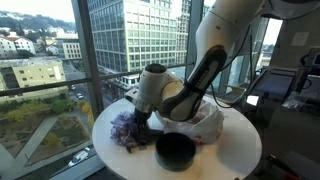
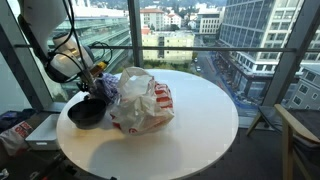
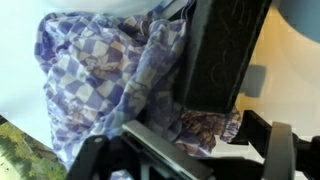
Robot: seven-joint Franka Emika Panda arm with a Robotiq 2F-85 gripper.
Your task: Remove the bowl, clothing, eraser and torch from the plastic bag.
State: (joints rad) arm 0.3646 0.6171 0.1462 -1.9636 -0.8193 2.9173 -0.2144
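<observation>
Seeming to drop the clothing (image 1: pixel 122 130) left of the bowl (image 1: pixel 175 152), outside the plastic bag (image 1: pixel 208 122), gripper (image 1: pixel 140 122) hovers over it, fingers spread wide; next move needs reaching into the bag.

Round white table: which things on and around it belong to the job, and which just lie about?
Job: round matte black bowl; purple patterned fabric clothing; translucent whitish plastic bag with red markings.
Lying about: brown wooden chair; red and blue floor clutter.
</observation>
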